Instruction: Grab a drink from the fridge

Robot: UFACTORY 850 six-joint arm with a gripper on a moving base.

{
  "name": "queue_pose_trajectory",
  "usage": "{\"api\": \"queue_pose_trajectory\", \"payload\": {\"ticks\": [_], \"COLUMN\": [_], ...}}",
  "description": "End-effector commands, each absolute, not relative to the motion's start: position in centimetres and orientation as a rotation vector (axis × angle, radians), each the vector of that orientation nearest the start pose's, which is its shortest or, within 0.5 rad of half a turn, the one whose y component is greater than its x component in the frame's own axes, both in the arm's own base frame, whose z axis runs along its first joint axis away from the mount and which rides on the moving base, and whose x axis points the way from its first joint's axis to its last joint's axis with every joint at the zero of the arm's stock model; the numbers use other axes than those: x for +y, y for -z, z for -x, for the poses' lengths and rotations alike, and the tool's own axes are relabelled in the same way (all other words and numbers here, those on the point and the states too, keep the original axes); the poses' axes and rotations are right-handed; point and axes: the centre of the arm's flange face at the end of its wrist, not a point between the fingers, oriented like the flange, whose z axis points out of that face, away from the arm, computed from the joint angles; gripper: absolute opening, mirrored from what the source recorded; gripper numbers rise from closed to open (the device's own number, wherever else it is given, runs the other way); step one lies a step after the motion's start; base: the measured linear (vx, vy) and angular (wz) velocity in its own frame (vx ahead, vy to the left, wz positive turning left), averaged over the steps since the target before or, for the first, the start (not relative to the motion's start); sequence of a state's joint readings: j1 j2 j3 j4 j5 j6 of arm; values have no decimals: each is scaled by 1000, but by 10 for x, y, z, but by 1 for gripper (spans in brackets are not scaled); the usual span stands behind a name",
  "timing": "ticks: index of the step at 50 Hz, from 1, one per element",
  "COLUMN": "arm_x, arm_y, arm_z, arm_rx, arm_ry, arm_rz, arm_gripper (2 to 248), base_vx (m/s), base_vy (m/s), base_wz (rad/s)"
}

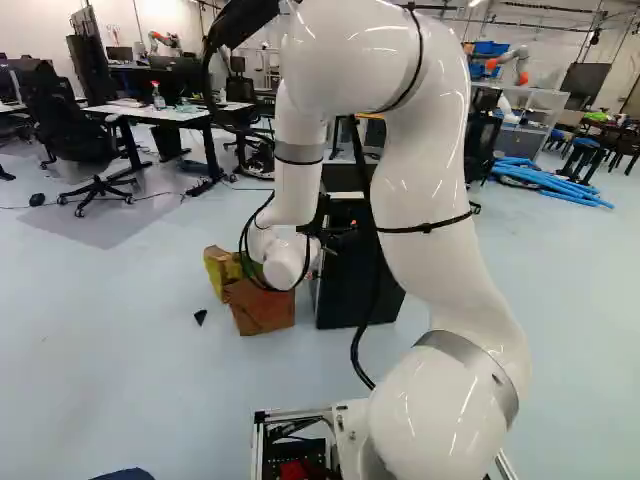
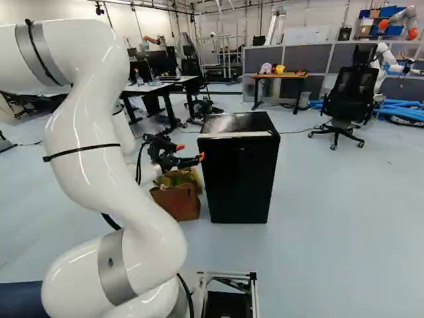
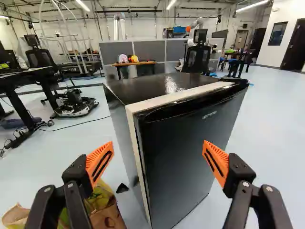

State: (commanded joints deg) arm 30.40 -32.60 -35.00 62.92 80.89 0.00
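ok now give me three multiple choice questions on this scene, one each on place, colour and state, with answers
1. Where is the brown bag relative to the fridge?
A. on top of it
B. on the floor beside it
C. inside it

2. What colour are the pads on the gripper?
A. orange
B. blue
C. white

3. How is the gripper?
A. shut on a can
B. shut on the bag
C. open, holding nothing

Key:
1. B: both base views show the bag standing next to the fridge.
2. A: both pads show orange in the wrist view.
3. C: the wrist view shows the fingers wide apart, with nothing gripped.
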Motion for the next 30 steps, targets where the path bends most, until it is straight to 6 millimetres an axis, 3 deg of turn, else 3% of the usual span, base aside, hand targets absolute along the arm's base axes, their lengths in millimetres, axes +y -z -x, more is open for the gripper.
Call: {"api": "queue_pose_trajectory", "payload": {"ticks": [14,30], "arm_x": [156,168], "arm_y": [-241,-238], "arm_z": [-420,-444], "arm_rx": [884,1024], "arm_ry": [2276,2310], "arm_rz": [2551,2498], "arm_gripper": [247,247], "base_vx": [0,0], "base_vy": [0,0], "base_wz": [0,0]}}
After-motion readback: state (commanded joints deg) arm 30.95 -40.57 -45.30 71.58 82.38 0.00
